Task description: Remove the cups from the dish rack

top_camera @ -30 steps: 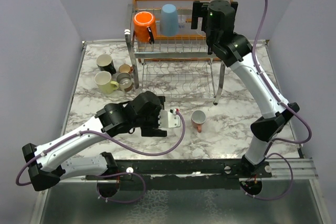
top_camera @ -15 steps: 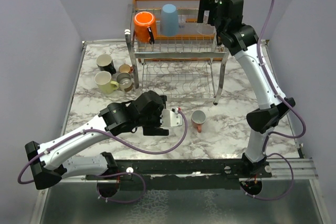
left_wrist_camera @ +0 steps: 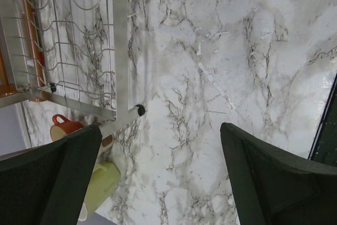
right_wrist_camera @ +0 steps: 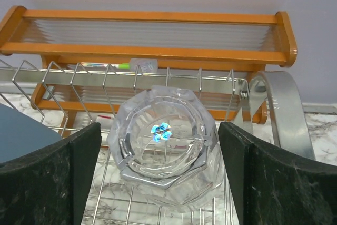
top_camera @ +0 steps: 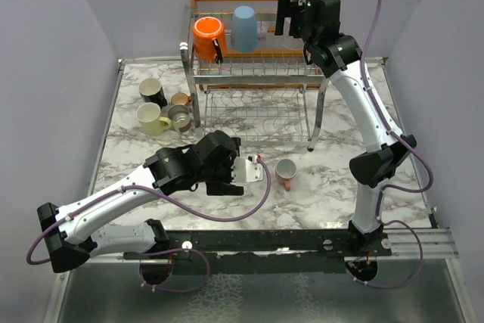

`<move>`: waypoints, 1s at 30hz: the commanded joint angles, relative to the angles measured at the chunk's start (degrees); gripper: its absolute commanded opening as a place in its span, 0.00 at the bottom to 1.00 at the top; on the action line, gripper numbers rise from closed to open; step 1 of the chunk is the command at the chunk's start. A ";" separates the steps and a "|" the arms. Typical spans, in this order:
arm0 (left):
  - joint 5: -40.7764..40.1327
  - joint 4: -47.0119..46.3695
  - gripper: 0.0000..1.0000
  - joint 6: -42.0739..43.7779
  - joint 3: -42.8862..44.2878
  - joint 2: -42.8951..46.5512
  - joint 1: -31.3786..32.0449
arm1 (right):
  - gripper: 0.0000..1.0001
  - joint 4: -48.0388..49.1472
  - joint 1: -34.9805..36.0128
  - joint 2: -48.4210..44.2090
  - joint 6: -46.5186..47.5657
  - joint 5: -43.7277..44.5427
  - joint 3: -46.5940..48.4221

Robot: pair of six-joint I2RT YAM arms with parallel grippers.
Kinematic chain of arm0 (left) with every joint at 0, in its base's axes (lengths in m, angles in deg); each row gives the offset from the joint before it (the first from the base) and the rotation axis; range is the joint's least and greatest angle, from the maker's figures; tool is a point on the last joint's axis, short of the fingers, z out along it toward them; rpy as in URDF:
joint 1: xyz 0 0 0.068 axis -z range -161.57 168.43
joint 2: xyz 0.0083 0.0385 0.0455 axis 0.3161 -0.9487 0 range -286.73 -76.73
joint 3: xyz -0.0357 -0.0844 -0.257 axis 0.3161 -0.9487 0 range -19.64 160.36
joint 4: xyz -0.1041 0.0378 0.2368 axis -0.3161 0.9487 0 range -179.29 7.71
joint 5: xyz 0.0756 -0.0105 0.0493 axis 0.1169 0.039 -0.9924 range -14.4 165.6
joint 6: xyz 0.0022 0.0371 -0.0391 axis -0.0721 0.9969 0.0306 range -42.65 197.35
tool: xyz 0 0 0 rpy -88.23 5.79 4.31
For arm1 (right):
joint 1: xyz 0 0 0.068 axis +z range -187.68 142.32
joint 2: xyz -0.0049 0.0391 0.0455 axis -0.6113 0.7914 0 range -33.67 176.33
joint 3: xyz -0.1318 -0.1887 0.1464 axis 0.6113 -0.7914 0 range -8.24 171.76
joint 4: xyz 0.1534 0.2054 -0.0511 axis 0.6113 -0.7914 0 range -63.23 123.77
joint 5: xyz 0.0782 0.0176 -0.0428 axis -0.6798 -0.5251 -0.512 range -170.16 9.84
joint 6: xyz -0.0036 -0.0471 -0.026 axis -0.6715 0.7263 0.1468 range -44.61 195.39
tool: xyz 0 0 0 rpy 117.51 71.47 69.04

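On the marble table (top_camera: 333, 179) stands the 2-tier dish rack (top_camera: 249, 72), the left gripper (left_wrist_camera: 160, 129) spread wide and empty above the table, the right gripper (top_camera: 285, 17) spread wide astride the clear glass (right_wrist_camera: 164, 146) on the top tier near the blue cup (top_camera: 243, 26) and orange mug (top_camera: 206, 35), the rack's small tag (right_wrist_camera: 143, 65) too blurred to read.

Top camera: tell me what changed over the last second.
The right gripper rose, swung right, then came back left over the rack's upper tier. It is open and now straddles the glass cup without gripping it. Nothing was picked up or released. The left gripper, open, hardly moved. The orange mug, blue cup and pink cup stayed put.
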 commanded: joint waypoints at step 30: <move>6.17 -18.23 0.99 1.38 -1.48 0.55 -11.86 | 0.40 14.98 0.23 -28.47 -11.13 -19.30 -23.16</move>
